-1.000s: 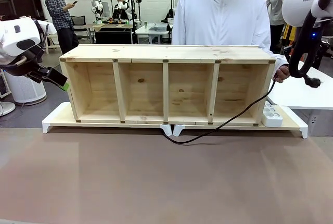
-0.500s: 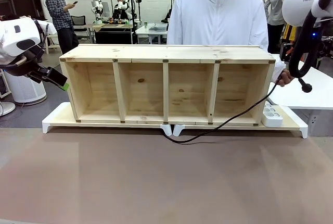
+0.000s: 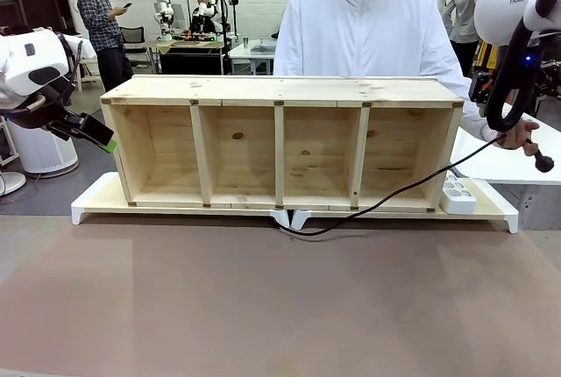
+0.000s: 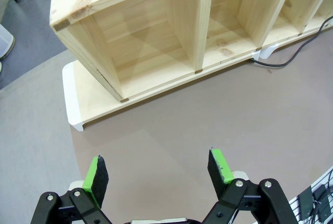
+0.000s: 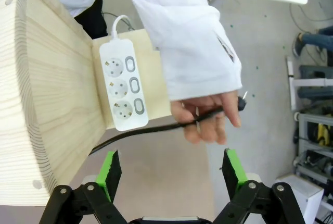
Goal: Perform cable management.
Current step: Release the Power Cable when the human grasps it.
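Cable: the cable (image 3: 386, 202) is a thin black cord. It starts on the brown table (image 3: 280, 307) just in front of the middle of the shelf, near the white feet of the riser, then rises to the right past the shelf's right end.
Plug: the plug (image 3: 544, 164) hangs just below the person's hand, off the right edge of the table; in the right wrist view its pins (image 5: 244, 96) stick out past the fingers.
Person's hand: the person's hand (image 5: 205, 116) is closed round the cable near its plug end, white sleeve above it.
Power strip: the white power strip (image 5: 123, 88) lies on the riser at the shelf's right end, three sockets empty, the cable passing just beside it.
Shelf: the wooden shelf (image 3: 280, 140) has four open compartments and stands on a light wooden riser with white feet (image 3: 96, 197).
Right gripper: the right gripper (image 5: 169, 172) hangs above the hand and cable, green pads spread wide, nothing between them.
Left gripper: the left gripper (image 4: 156, 174) is at the far left, above the table near the shelf's left end, fingers wide apart and empty.
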Controlling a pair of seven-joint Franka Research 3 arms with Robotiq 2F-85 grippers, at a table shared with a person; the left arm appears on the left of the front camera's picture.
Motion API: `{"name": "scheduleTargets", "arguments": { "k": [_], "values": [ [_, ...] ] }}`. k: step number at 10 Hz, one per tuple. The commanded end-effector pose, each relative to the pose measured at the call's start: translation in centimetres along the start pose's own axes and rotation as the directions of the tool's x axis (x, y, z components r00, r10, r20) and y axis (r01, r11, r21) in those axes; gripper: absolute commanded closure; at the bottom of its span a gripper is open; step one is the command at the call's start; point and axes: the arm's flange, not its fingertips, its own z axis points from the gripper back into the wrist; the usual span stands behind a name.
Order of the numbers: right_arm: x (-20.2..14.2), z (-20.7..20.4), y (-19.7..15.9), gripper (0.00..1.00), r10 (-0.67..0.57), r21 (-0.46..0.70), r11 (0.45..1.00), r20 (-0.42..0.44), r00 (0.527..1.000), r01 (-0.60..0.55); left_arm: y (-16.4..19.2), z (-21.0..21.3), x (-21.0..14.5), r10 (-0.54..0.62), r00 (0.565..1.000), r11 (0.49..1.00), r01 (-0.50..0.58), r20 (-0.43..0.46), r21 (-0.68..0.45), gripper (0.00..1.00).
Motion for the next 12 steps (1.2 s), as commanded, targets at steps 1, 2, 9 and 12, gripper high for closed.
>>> {"name": "scheduleTargets", "arguments": {
  "k": [1, 2, 9, 12],
  "values": [
    [-0.03, -0.04, -0.05, 0.0, -0.005, 0.003, 1.0, -0.004, 1.0, 0.005, 0.05, 0.02, -0.02, 0.007, 1.0, 1.0, -0.007, 0.0, 0.0, 0.0],
    [-0.03, -0.04, -0.05, 0.0, -0.005, 0.003, 1.0, -0.004, 1.0, 0.005, 0.05, 0.02, -0.02, 0.007, 1.0, 1.0, -0.007, 0.0, 0.0, 0.0],
    [-0.03, -0.04, -0.05, 0.0, -0.005, 0.003, 1.0, -0.004, 1.0, 0.005, 0.05, 0.02, -0.02, 0.007, 1.0, 1.0, -0.007, 0.0, 0.0, 0.0],
    [-0.03, -0.04, -0.05, 0.0, -0.005, 0.003, 1.0, -0.004, 1.0, 0.005, 0.05, 0.02, -0.02, 0.007, 1.0, 1.0, -0.007, 0.0, 0.0, 0.0]
  ]
}}
